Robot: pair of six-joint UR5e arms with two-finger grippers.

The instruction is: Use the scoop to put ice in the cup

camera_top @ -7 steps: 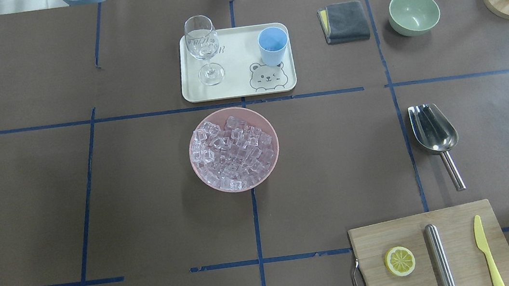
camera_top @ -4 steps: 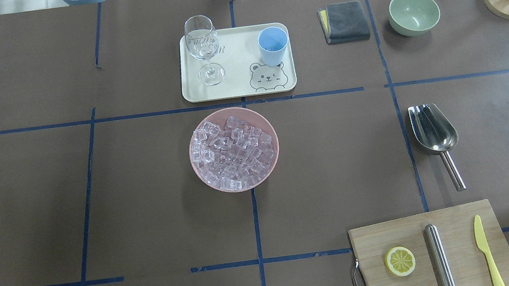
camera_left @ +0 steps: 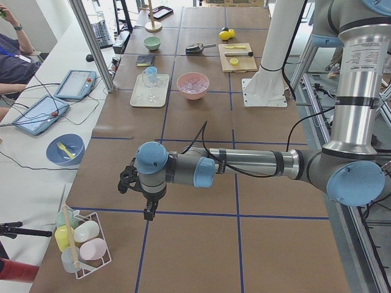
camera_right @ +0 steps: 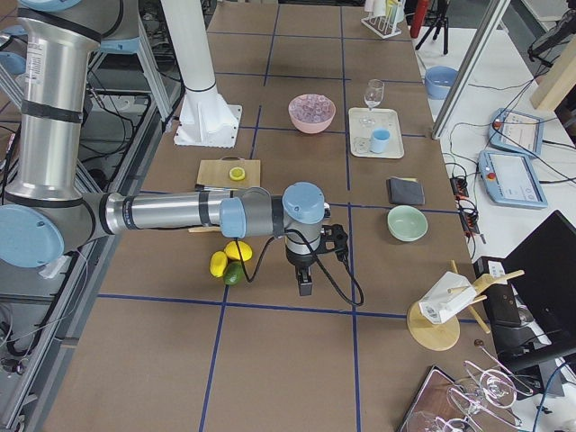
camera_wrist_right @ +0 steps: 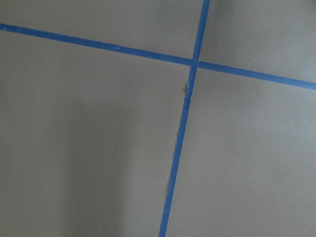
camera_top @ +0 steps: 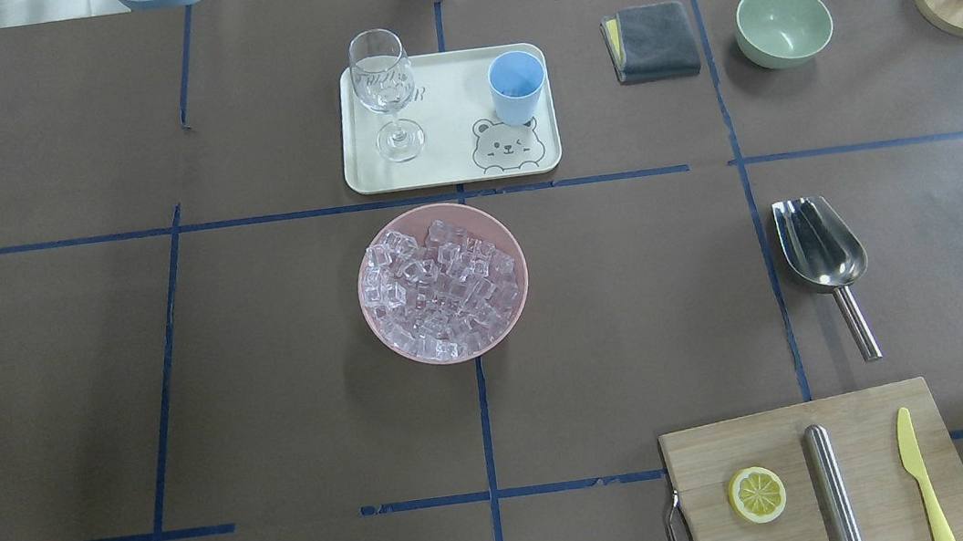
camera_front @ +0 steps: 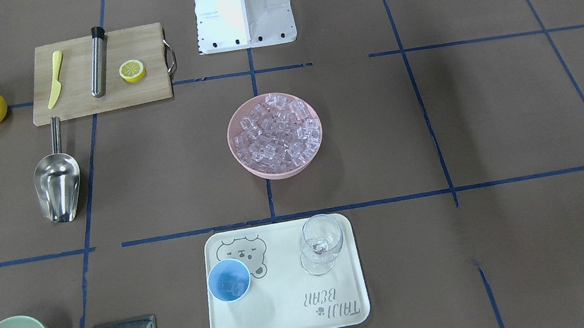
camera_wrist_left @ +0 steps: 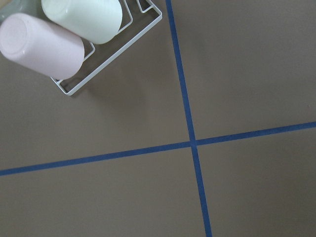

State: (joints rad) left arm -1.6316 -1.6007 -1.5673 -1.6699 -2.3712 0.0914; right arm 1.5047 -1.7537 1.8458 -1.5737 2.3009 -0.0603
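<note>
Overhead exterior: ice (camera_top: 443,286) heaped in pink bowl (camera_top: 485,222). Cup (camera_top: 517,87) beyond bowl, upright on tray (camera_top: 451,168), some ice inside. Scoop (camera_top: 821,252) flat on table (camera_top: 633,307), well right of bowl. Left gripper (camera_left: 148,212), right gripper (camera_right: 306,288) far from bowl; released or clenched, cannot tell.

Cup (camera_top: 517,87) on tray (camera_top: 446,128) toward the far edge, ice (camera_top: 446,284) in bowl (camera_top: 366,308) at centre, scoop (camera_top: 818,243) toward the right edge.
</note>
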